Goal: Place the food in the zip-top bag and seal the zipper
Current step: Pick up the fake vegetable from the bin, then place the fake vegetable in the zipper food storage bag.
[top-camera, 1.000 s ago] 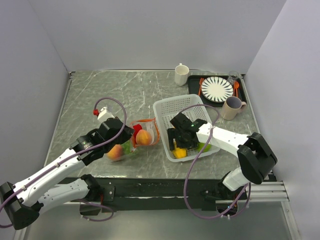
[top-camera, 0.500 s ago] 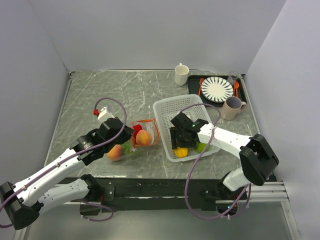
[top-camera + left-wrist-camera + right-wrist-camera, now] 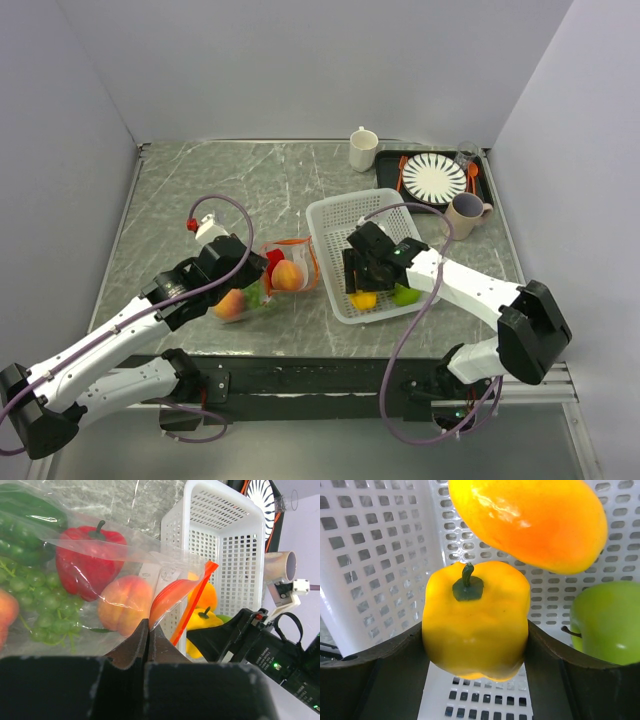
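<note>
My right gripper (image 3: 475, 636) is inside the white mesh basket (image 3: 330, 207), shut on a yellow pepper (image 3: 475, 630) with one finger against each side. An orange piece (image 3: 535, 520) lies just beyond it and a green apple (image 3: 607, 622) to its right. From above, the right gripper (image 3: 364, 284) hangs over the yellow pepper (image 3: 363, 299) at the basket's near end. The clear zip-top bag (image 3: 75, 575) lies left of the basket and holds a peach (image 3: 125, 605), a red pepper (image 3: 85, 560) and green grapes. My left gripper (image 3: 148, 626) is shut on its mouth edge beside the orange-red zipper (image 3: 197, 597).
A white mug (image 3: 363, 149) stands at the back. To its right a black tray (image 3: 388, 172) carries a striped plate (image 3: 434, 178), with a glass (image 3: 466, 155) behind it. A mauve mug (image 3: 465, 215) stands right of the basket. The grey side walls close in the table.
The right jaws have closed in onto the yellow pepper, and the right arm's elbow has swung toward the right. The left arm and the bag have stayed put.
</note>
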